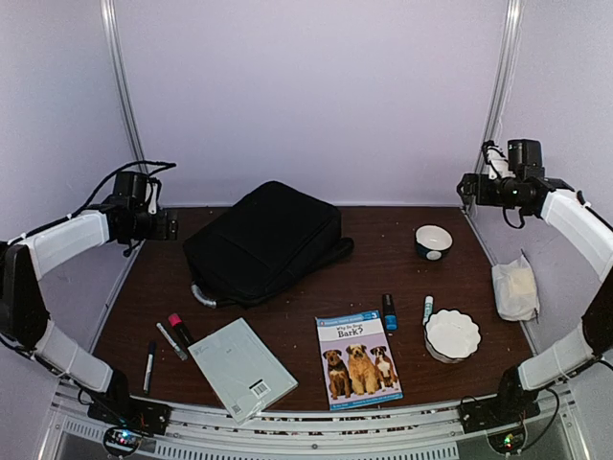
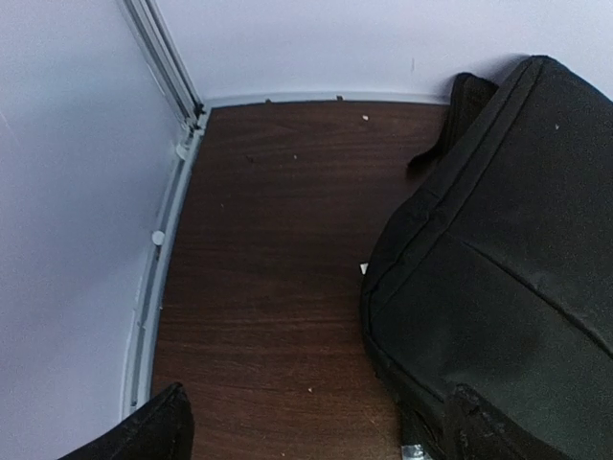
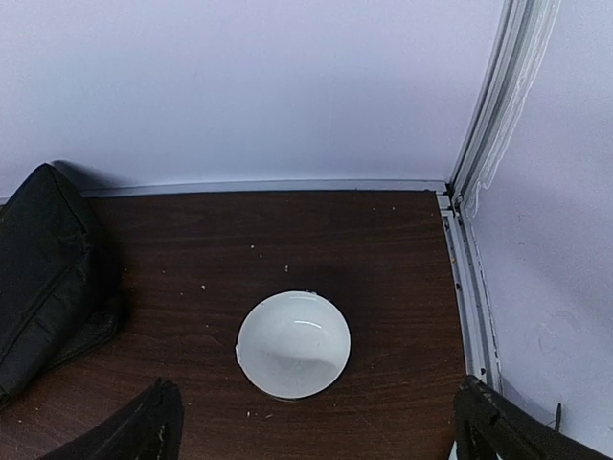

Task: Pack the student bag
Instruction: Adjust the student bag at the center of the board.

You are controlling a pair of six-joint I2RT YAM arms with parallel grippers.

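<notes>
Student bag (image 1: 263,240) lying flat, back-middle of table (image 1: 383,264), long axis slanting near-left to far-right; sits just right of left gripper (image 1: 165,228), spread wide and empty, way closer than right gripper (image 1: 469,187), also spread, empty

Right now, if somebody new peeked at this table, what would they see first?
The big black student bag jumps out first, lying at the back of the brown table, a little left of the middle. Next comes the dog book, with three dogs on its cover, lying flat near the front edge. A white dish sits just to its right.
</notes>
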